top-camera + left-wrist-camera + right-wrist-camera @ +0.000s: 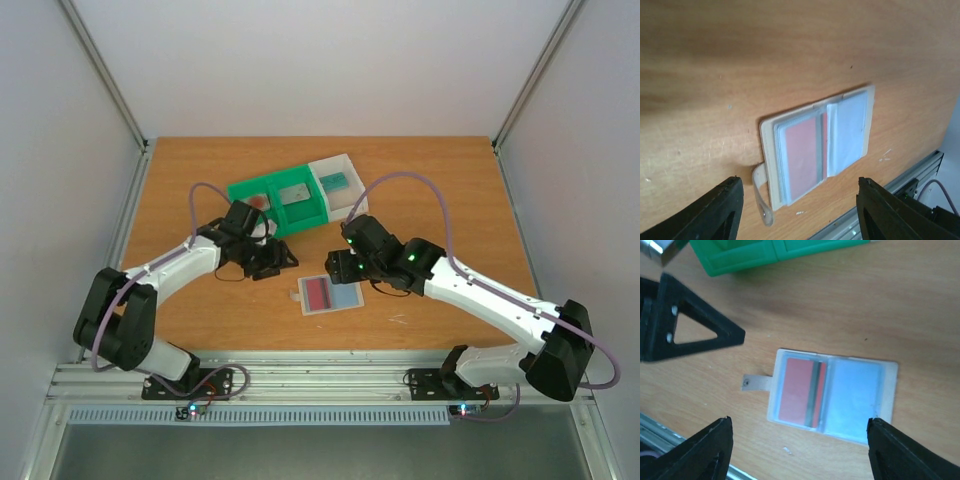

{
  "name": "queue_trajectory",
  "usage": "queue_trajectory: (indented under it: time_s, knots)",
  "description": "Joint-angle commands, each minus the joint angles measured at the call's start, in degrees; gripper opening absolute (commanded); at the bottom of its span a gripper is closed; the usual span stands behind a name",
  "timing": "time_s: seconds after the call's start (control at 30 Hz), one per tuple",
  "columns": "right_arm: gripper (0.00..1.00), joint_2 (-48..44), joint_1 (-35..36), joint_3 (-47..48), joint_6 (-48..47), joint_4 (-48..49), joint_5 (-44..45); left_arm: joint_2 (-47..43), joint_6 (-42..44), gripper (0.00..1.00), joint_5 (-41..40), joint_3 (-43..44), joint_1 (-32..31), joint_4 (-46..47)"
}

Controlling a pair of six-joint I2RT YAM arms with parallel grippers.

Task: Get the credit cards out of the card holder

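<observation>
The card holder point(329, 293) lies opened flat on the wooden table, its tab point(756, 382) pointing left. One clear pocket shows a red credit card point(799, 390) with a dark stripe, and the other shows a pale blue card point(855, 396). My left gripper point(275, 258) hovers open just left of and behind the holder, nothing between its fingers. From the left wrist, the holder point(820, 142) lies between and ahead of the open gripper point(800, 187). My right gripper point(799, 424) is open above the holder's far edge, holding nothing.
A green two-compartment tray point(281, 214) stands behind the holder, with a grey card point(296, 194) and a white card with red point(258, 201) in it. A white tray point(345, 166) beside it holds a teal card point(334, 181). The metal rail point(330, 375) runs along the near edge.
</observation>
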Motion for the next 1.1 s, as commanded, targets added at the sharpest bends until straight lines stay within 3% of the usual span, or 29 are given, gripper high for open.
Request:
queue_trajectory:
  time_s: [0.0, 0.1, 0.2, 0.6, 1.07]
  knots:
    - [0.64, 1.44, -0.35, -2.65, 1.16, 4.10, -3.28, -2.71, -2.57, 0.62, 2.96, -3.92, -1.24, 6.30]
    - [0.46, 4.13, -0.41, -2.70, 1.92, 4.22, -2.75, -4.23, -2.91, 0.60, 3.77, -6.08, -1.55, 6.79]
    - [0.40, 6.82, -0.40, -2.62, 2.39, 4.37, -2.34, -5.75, -4.46, 0.57, 5.66, -8.10, -1.72, 8.80]
    - [0.31, 13.93, -1.42, -5.55, 5.94, 10.03, -5.35, -7.48, -10.81, 0.42, 9.31, -9.29, -2.23, 14.46]
    - [0.22, 17.23, -3.83, -10.90, 6.01, 18.41, -11.85, -0.93, -13.94, 0.33, 10.34, -9.80, -4.29, 19.63]
